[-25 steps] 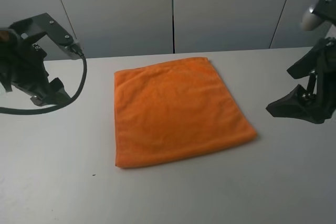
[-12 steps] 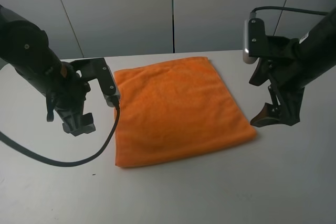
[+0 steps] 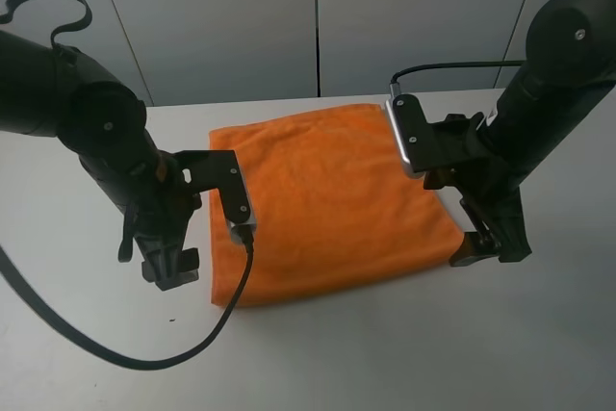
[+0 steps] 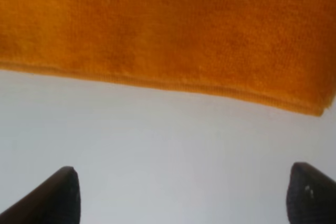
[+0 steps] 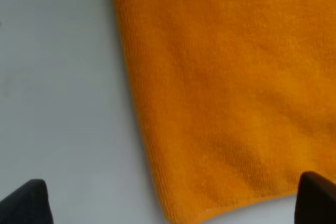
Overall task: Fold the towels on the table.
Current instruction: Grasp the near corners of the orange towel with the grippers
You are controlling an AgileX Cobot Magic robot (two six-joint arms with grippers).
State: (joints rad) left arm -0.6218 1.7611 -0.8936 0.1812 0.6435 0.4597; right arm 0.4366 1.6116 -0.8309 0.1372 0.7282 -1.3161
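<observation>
The orange towel [image 3: 322,201] lies flat in the middle of the white table [image 3: 385,363]. Its white label does not show. My left gripper [image 3: 171,267] hangs low over the table just left of the towel's near-left corner. In the left wrist view it [image 4: 184,198] is open and empty, with the towel's edge [image 4: 168,35] ahead of its fingertips [image 4: 63,195]. My right gripper [image 3: 486,247] hangs at the towel's near-right corner. In the right wrist view it [image 5: 173,203] is open and empty, its fingertips [image 5: 29,203] straddling the towel's corner [image 5: 220,103].
Grey wall panels [image 3: 318,16] stand behind the table's far edge. A black cable [image 3: 144,358] loops from the left arm over the table's near left. Bare tabletop surrounds the towel.
Both arms have swung in from the table's sides and come down by the towel's near corners. The towel has not moved.
</observation>
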